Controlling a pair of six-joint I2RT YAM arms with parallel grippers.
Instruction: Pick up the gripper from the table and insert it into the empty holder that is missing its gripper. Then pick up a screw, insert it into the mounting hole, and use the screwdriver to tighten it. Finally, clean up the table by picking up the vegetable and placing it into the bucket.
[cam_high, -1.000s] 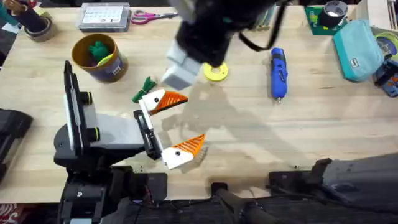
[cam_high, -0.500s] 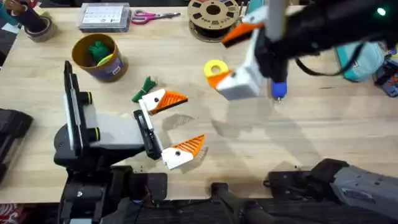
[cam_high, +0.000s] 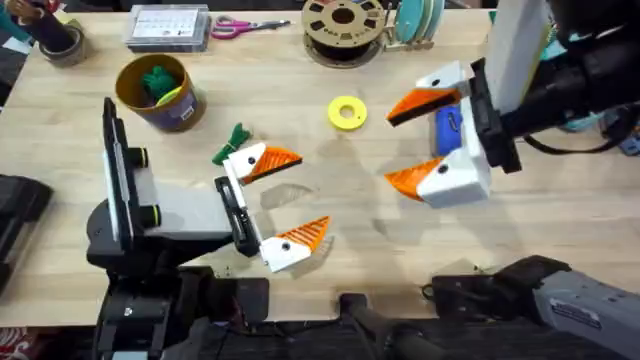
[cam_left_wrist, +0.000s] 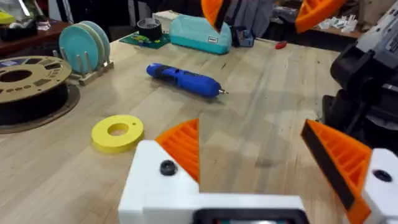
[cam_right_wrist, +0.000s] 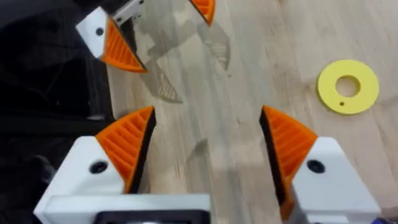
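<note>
- Overhead view, far left: the bucket (cam_high: 160, 100) stands upright, a squat round mustard tub with a dark label band. A green bundle (cam_high: 157, 80) lies inside it.
- Just right of it, the vegetable (cam_high: 236, 138) lies on the table (cam_high: 560, 230), a small dark-green leafy sprig. It sits close against the upper finger of the left gripper (cam_high: 278, 204), so the clean-up step is not yet done.
- Left gripper: low over the table with its 2 fingers spread wide and nothing between them. Both are angular white finger blocks with ribbed orange tips.
- All 4 white finger blocks carry orange tips, so I judge the tip-fitting step finished.
- Middle: a flat yellow ring (cam_high: 347, 112), smooth plastic, lies alone on the pale wood grain.
- Right: the right gripper (cam_high: 440, 137) hovers above the table with its fingers apart and holding nothing. It is over the screwdriver (cam_left_wrist: 183, 76).
- Screwdriver: a blue pen-shaped body with dark bands and a thin metal tip, lying flat on the wood.
- Step in hand, as I judge it: fetching the screwdriver for the screw-tightening part.
- Next move calls for lowering the right gripper so the fingers straddle the round barrel, then closing squarely. The smooth cylinder could roll or twist if pinched off-centre.
</note>
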